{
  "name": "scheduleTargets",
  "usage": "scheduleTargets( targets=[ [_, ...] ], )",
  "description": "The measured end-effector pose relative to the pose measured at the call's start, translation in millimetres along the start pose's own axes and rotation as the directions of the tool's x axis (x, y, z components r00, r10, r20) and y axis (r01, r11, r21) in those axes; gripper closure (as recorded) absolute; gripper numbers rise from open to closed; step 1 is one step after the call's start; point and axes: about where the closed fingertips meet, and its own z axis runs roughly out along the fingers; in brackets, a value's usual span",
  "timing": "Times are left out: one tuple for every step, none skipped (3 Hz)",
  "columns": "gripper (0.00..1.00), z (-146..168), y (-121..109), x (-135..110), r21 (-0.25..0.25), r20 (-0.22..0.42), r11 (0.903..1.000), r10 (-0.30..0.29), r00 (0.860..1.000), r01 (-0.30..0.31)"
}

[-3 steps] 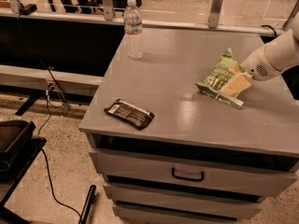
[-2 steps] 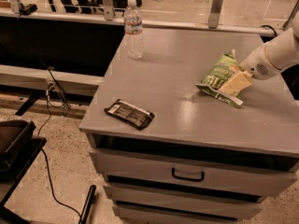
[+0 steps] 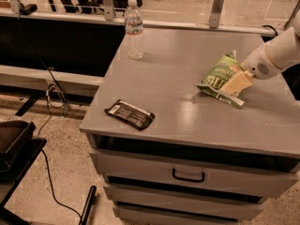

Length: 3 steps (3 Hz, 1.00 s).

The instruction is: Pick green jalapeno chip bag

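The green jalapeno chip bag (image 3: 216, 77) is a light-green crinkly bag with white lettering on the right part of the grey cabinet top (image 3: 178, 78). Its far end is tilted up and its near edge touches the surface. My gripper (image 3: 236, 83) reaches in from the right edge on a white arm (image 3: 274, 55). Its cream fingers (image 3: 234, 84) are closed on the bag's right side.
A flat black-brown packet (image 3: 130, 114) lies near the front left corner. A clear water bottle (image 3: 134, 28) stands at the back left. The cabinet has drawers with a black handle (image 3: 188, 176). Cables (image 3: 51, 97) and a dark cart (image 3: 14, 144) are on the floor to the left.
Almost nothing differs. The gripper and the bag stay in the same place on the right part of the top.
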Motion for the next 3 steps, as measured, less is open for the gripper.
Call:
scheduleTargets(
  targets=[
    [1.0, -0.2, 0.0, -0.1, 0.0, 0.0, 1.0, 0.0, 1.0, 0.0],
    [1.0, -0.5, -0.1, -0.3, 0.0, 0.0, 1.0, 0.0, 1.0, 0.0],
    [1.0, -0.7, -0.1, -0.4, 0.0, 0.0, 1.0, 0.0, 1.0, 0.0]
  ],
)
